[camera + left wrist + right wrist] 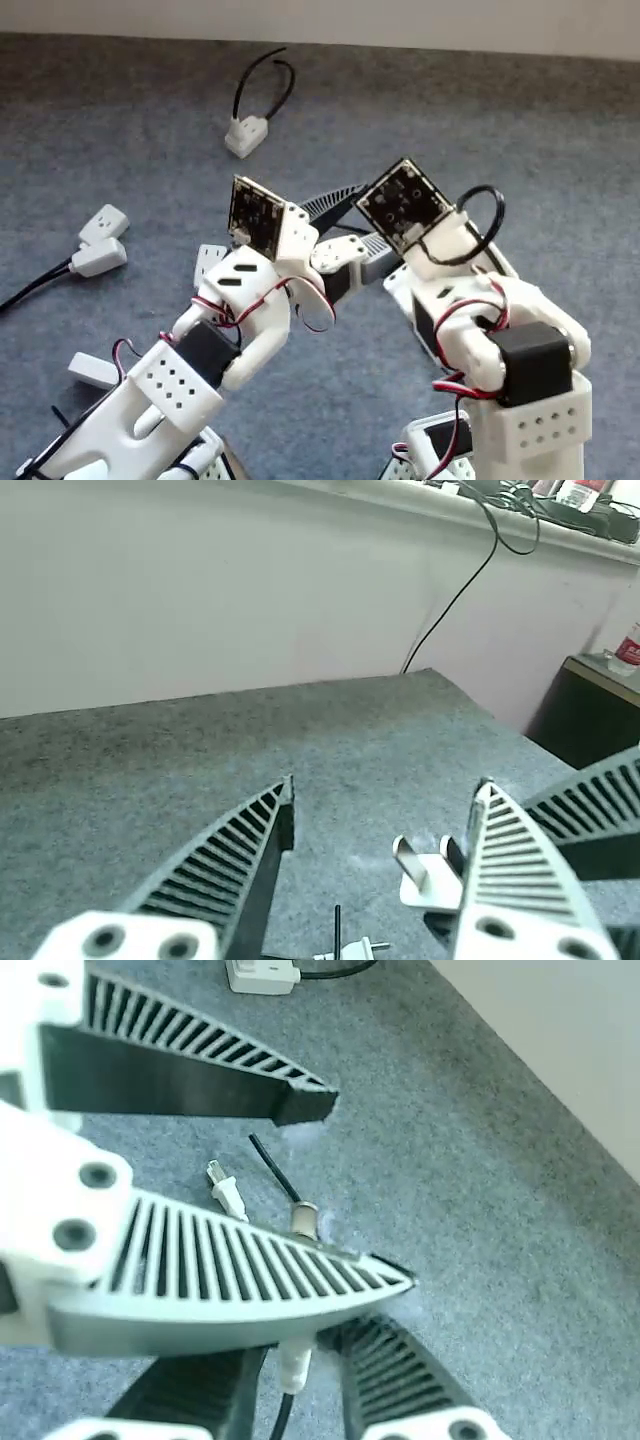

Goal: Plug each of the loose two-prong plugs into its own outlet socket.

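Observation:
My two arms meet at the middle of the grey carpet [120,130]. My right gripper [300,1348] is shut on a white two-prong plug [295,1365], held above the carpet with a prong [303,1218] sticking out forward. In the left wrist view that plug [425,875] hangs just inside one ribbed finger of my left gripper [387,798], which stands open around it. From above, the left gripper [340,215] lies under the two camera boards. A second small plug [225,1192] on a thin black wire lies on the carpet below.
A white outlet socket [245,135] with a looped black cable lies at the back. At the left are a white socket block [103,225] and a corded white plug [98,258]. More white pieces [210,262] lie near the left arm. A wall bounds the far side.

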